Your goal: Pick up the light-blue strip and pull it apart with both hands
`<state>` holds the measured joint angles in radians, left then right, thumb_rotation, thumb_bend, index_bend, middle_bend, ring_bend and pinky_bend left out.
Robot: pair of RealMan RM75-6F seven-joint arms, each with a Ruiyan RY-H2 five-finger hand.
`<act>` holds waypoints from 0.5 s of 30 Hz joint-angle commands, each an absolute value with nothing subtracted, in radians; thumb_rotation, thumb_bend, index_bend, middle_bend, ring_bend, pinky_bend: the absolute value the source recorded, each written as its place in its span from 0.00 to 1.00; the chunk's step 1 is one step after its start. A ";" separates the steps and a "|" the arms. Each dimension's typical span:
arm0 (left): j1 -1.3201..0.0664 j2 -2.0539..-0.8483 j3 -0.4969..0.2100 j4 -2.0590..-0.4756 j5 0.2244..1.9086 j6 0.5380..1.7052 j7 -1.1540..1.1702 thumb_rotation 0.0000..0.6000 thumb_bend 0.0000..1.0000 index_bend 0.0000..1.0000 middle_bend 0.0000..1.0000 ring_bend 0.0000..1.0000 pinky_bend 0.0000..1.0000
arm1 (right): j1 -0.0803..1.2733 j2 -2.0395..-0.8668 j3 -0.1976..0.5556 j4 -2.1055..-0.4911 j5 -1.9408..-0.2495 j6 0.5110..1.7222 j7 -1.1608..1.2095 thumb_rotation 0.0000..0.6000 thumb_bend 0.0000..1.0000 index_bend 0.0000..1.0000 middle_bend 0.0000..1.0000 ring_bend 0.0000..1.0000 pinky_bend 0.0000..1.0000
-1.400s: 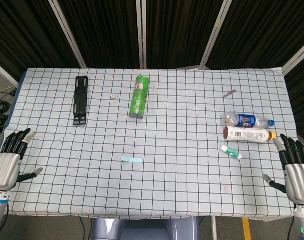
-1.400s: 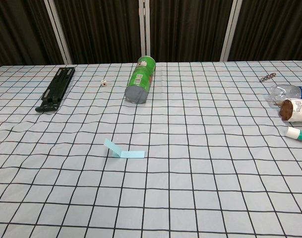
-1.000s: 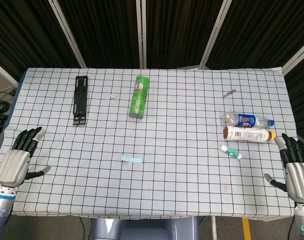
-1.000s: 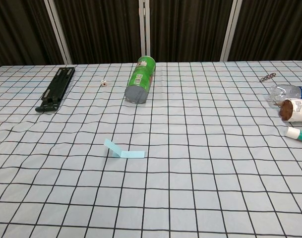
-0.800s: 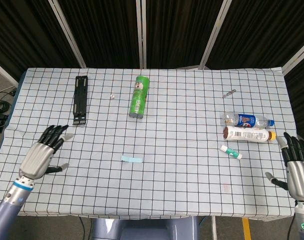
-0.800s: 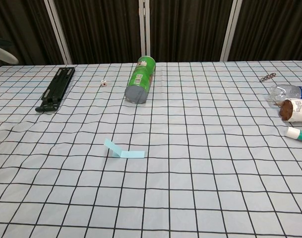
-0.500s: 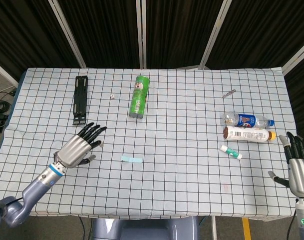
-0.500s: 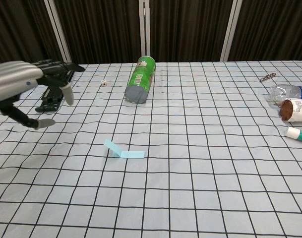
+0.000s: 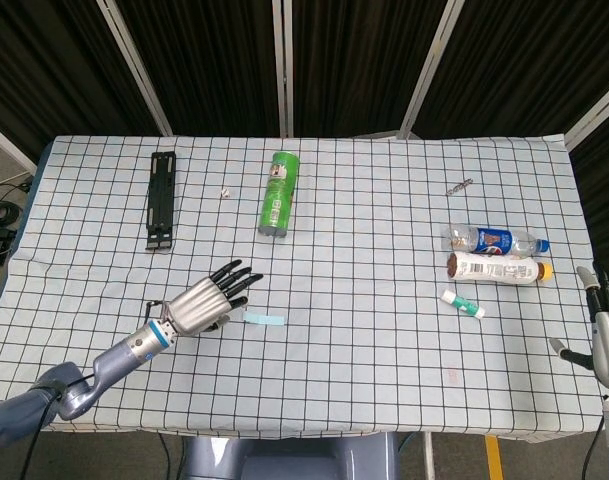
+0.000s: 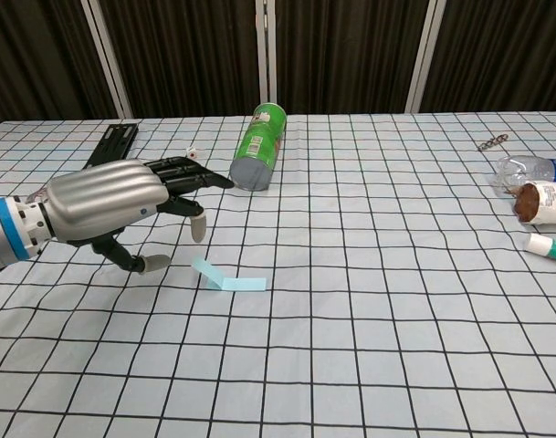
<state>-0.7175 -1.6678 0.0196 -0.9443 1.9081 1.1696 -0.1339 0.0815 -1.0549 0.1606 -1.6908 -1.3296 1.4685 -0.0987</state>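
Left hand [image 10: 109,205]: hovering released, fingers spread.
Light-blue strip [image 10: 228,277]: lying just right of fingertips; appearing thin, light, floppy.
Grasp point: raised end nearest thumb.

green can [image 9: 276,195] on its side, black rack [image 9: 161,200] (far left), bottles [image 9: 492,254] right

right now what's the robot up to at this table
The left hand is reaching over the checkered table, fingers spread and holding nothing, close beside the light-blue strip, which lies untouched with one end bent up. The right hand waits open above the right table edge. A green can, black stand and bottles lie around.
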 commanded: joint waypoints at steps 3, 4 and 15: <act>-0.742 -1.700 0.036 -0.923 1.909 1.164 -0.103 1.00 0.37 0.42 0.00 0.00 0.00 | 0.081 -1.048 0.160 -1.694 -1.329 1.468 -0.091 1.00 0.00 0.01 0.00 0.00 0.00; -0.745 -1.705 0.038 -0.921 1.904 1.160 -0.091 1.00 0.37 0.43 0.00 0.00 0.00 | 0.080 -1.047 0.161 -1.695 -1.329 1.469 -0.088 1.00 0.00 0.01 0.00 0.00 0.00; -0.774 -1.736 0.050 -0.898 1.869 1.137 -0.052 1.00 0.39 0.47 0.00 0.00 0.00 | 0.075 -1.038 0.161 -1.699 -1.334 1.482 -0.078 1.00 0.00 0.01 0.00 0.00 0.00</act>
